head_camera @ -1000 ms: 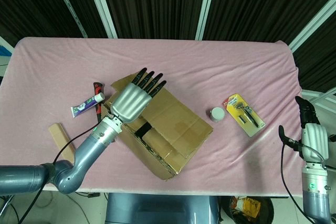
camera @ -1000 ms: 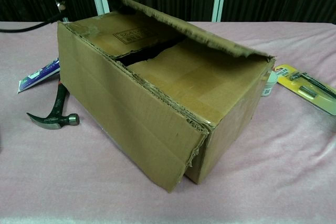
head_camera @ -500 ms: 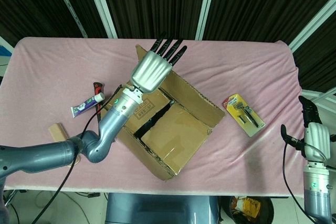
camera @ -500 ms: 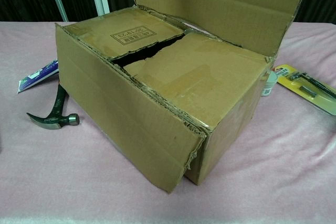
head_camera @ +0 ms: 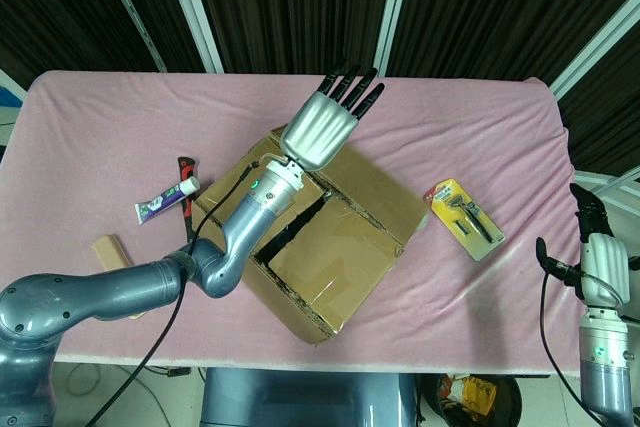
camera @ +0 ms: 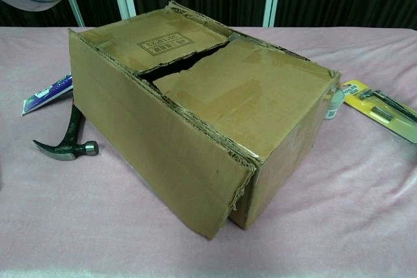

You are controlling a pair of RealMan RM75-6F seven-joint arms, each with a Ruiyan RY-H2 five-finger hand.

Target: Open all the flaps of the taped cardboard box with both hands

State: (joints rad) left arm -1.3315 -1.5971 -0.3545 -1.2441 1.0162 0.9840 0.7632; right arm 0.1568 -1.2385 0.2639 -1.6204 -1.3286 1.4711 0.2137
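Pink cloth covers the counter [head_camera: 120, 117], with the cardboard box [camera: 195, 135] in the middle. Left hand [head_camera: 322, 127] hovers over its far side, fingers spread, holding nothing; right hand [head_camera: 596, 247] idles well apart, apparently empty. Far flap's folded back; both inner flaps remain closed.

Cardboard box [head_camera: 315, 247]: far outer flap [head_camera: 375, 192], lying over the top a second ago, then standing upright, now folded down behind the far edge. Left hand [head_camera: 322, 129]: moved from above the box's left corner to beyond its far edge, fingers extended.
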